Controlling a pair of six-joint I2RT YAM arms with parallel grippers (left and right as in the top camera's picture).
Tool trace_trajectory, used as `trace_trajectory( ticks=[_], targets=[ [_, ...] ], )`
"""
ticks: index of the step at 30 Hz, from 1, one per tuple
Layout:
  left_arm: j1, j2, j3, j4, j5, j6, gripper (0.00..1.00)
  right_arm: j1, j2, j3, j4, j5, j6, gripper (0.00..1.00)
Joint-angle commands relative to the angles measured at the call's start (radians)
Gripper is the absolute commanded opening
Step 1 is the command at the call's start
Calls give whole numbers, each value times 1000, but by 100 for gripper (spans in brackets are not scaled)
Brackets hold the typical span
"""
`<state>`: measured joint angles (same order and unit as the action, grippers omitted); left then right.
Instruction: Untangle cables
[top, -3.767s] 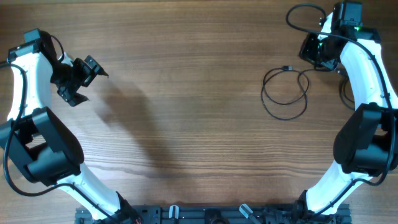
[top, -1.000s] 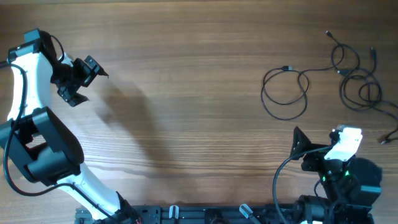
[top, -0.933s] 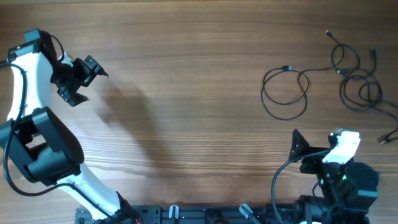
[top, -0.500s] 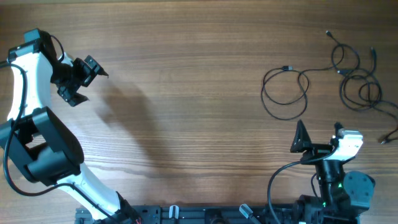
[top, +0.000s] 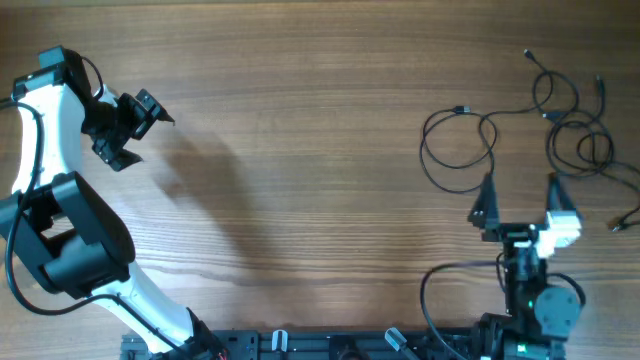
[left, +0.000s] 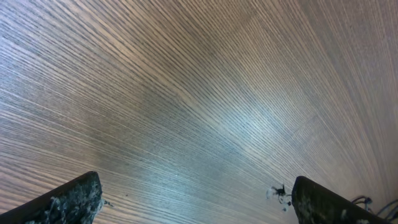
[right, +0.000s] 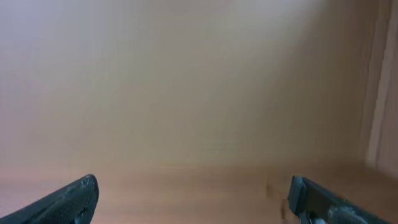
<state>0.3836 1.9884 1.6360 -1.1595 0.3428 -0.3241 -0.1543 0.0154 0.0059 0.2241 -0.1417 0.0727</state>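
Right claw (top: 520, 198) and left claw (top: 133, 128) gape empty; cables (top: 493, 150) seemingly run near-to-far at right.

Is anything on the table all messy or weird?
Yes. Far over on the right, thin black cables lie in a knotted bunch, their loops crossing each other. A looped cable lies just left of the bunch. Nothing looks broken or spilled.

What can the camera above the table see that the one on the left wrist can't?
Only overhead: the right gripper, open, and most of the cables lying loose on the right, nothing holding them. Only left wrist: a close, slanted look at the wood grain between the left gripper's open fingers; dark specks at its lower right are too small to tell. Both: the wooden table and the left gripper, empty.
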Motion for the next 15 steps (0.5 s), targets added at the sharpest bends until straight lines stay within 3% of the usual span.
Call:
trace_trajectory(
  ticks=[1,4,7,15],
  targets=[
    [-2,-12,0,0,12,-2,100,-4,-12,-1,-224,-14,-18,100],
    [-2,-12,0,0,12,-2,100,-3,-6,-1,-214,-14,-44,100],
    [-2,-12,0,0,12,-2,100,63,-6,-1,-214,-3,-202,100],
    [-2,-12,0,0,12,-2,100,200,-10,-1,-214,164,-198,100]
  ],
)
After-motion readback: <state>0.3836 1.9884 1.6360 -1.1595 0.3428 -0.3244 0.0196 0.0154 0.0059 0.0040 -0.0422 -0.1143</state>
